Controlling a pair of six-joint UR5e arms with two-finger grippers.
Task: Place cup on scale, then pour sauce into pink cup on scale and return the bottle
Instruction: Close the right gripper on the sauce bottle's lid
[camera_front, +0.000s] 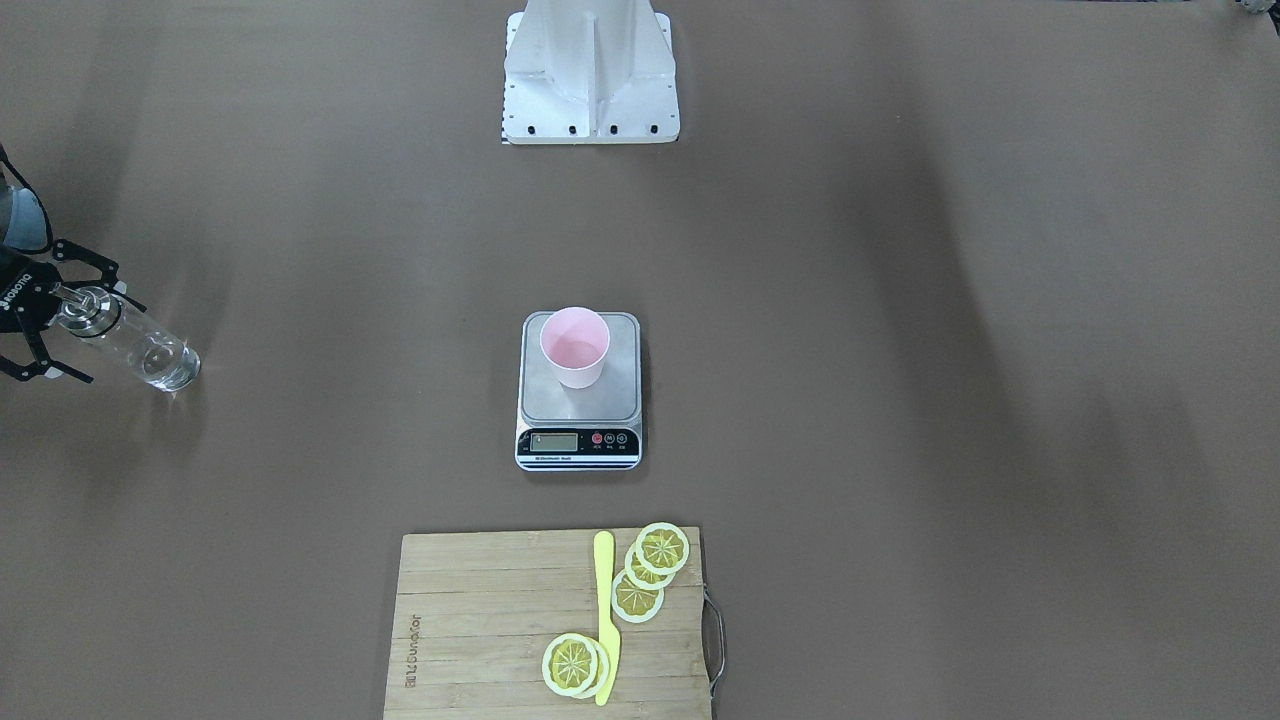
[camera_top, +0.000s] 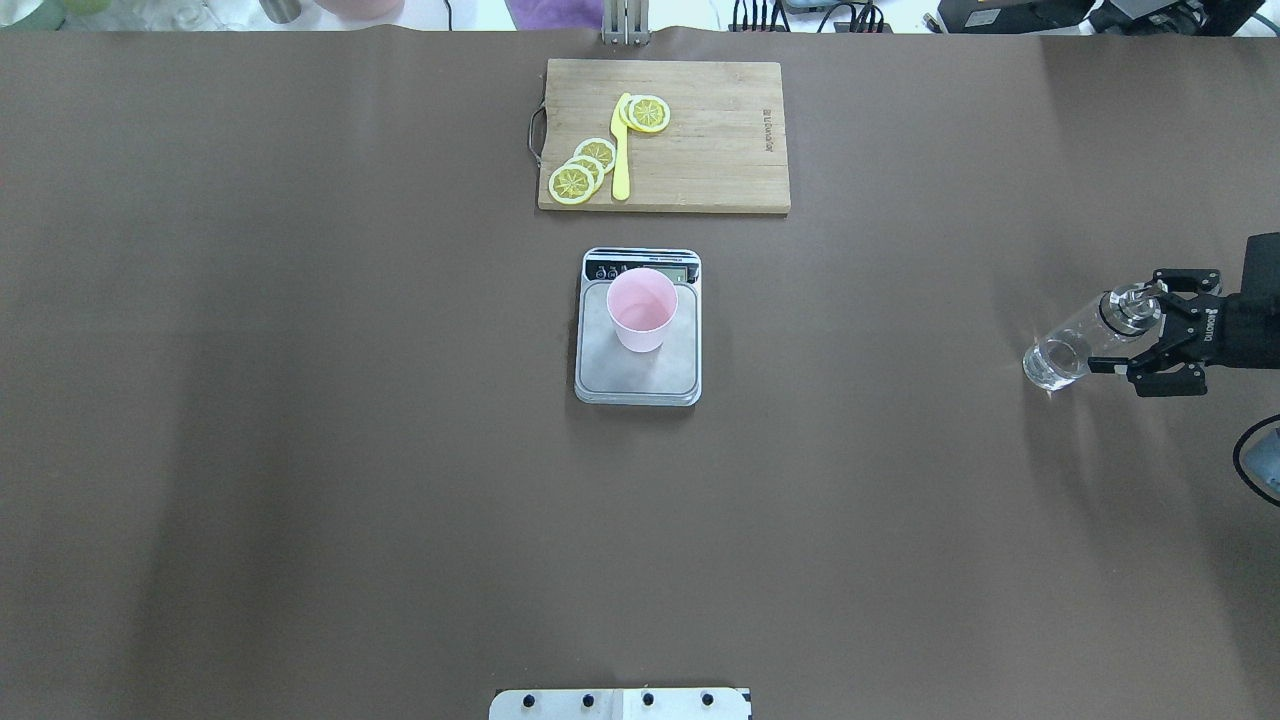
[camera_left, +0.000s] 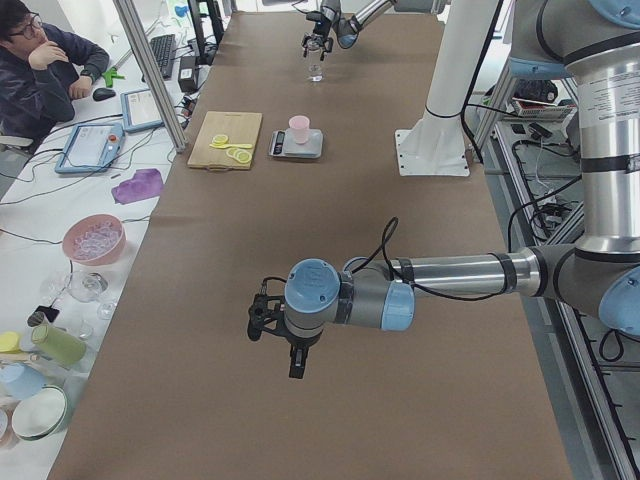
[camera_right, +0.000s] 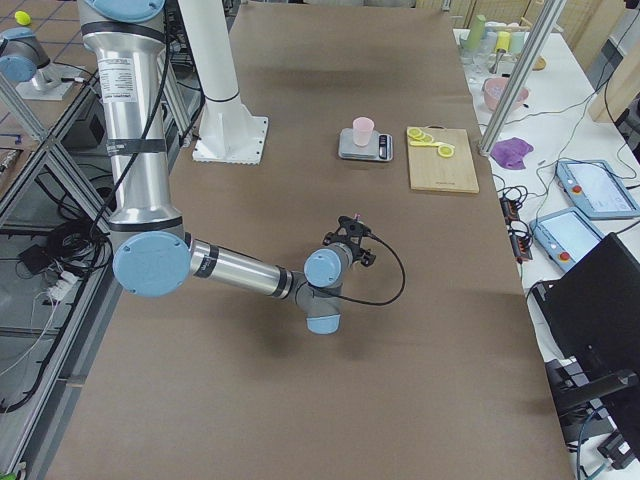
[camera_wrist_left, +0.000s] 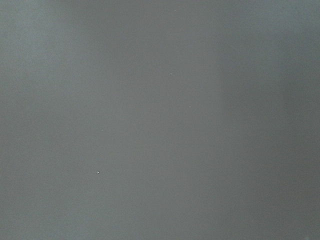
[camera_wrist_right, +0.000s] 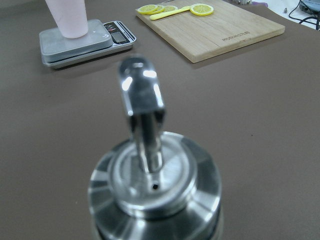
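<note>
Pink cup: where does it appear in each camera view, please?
Front-facing: pink cup at centre, on the scale.
Overhead: pink cup at centre.
Exterior left: pink cup upper middle, small.
Exterior right: pink cup upper middle, small.
Left wrist: not in it.
Right wrist: pink cup top left, cropped.
Shared landmark: the scale under it.

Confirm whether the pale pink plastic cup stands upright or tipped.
Upright: the pale pink plastic cup stands mouth-up on the brushed-steel rectangular scale.

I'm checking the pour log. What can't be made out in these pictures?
Scale display digits: too small in the front-facing view; the cup partly covers it overhead.
Whether the cup holds anything clear: no view tells.
Left gripper open or shut: seen only from exterior left; its wrist view is blank grey.
</note>
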